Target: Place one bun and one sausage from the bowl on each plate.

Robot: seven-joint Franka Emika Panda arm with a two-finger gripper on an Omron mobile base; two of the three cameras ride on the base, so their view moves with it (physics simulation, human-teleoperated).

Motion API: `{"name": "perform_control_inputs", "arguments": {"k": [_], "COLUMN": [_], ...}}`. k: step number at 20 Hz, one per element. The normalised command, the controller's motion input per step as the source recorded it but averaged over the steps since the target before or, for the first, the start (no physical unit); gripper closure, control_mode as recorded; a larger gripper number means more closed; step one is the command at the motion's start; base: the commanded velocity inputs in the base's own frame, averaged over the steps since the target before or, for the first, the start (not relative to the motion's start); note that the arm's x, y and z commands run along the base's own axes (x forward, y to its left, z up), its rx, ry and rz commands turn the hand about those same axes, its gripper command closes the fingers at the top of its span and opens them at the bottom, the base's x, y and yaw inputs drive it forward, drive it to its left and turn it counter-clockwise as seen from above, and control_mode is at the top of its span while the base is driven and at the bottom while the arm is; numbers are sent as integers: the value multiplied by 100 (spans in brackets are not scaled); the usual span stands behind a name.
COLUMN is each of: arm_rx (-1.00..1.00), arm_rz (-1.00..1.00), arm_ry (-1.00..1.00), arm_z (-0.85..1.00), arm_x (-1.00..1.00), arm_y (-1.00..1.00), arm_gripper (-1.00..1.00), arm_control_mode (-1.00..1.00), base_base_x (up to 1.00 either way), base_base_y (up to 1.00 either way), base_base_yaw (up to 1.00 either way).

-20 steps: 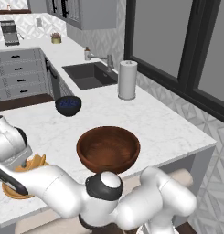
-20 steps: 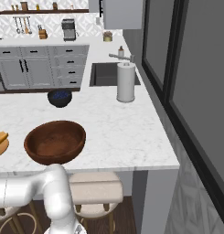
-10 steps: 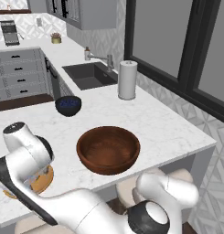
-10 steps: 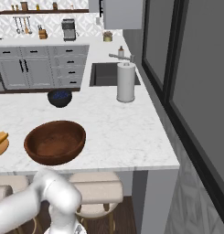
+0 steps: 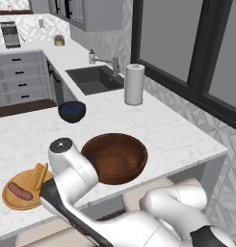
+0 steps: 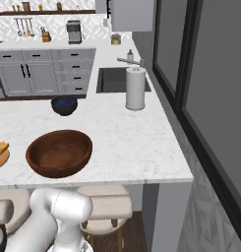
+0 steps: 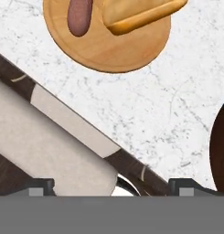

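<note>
Since a second ago the arm has swung up and across the left base view, and its white links now stand between the orange plate (image 5: pixel 13 202) and the bowl (image 5: pixel 114 157), where before they lay low over the plate. Nothing on the counter has shifted.

On the orange plate lie a sausage (image 5: pixel 19 191) and a bun (image 5: pixel 37 174), side by side and close together; in the hand view the sausage (image 7: pixel 79 16) sits left of the bun (image 7: pixel 138 13) on that plate (image 7: pixel 109 50), both cut by the top edge. The right base view catches just the plate's rim (image 6: pixel 0 160) at the left edge, with a bit of the bun (image 6: pixel 2 146) on it.

The wooden bowl (image 6: pixel 59 153) stands near the counter's front edge, well apart from the plate, and its dark rim (image 7: pixel 219 146) shows at the right edge of the hand view. I cannot make out anything inside it.

The gripper (image 7: pixel 111 185) points down over the counter's front edge, near the plate; its two fingertips (image 7: pixel 40 186) stand far apart with nothing between them.

Beyond the bowl sits a small blue bowl (image 5: pixel 72 111), and farther back a paper-towel roll (image 5: pixel 134 84) stands upright beside the sink (image 5: pixel 93 79). Below the counter edge is a pale stool seat (image 7: pixel 45 151).
</note>
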Motion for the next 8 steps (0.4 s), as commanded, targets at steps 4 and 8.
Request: {"name": "perform_control_inputs", "arguments": {"k": [4,8], "arm_rx": [21,-25], "arm_rz": [0,12], "arm_ry": [-9,-87], "arm_z": [-25,-82], "arm_x": [-6,-37], "arm_y": [-53,-17], "arm_gripper": [-100,-100], "arm_control_mode": [-100,-100], "base_base_x": [0,0], "base_base_y": [0,0], "base_base_yaw": [0,0]}}
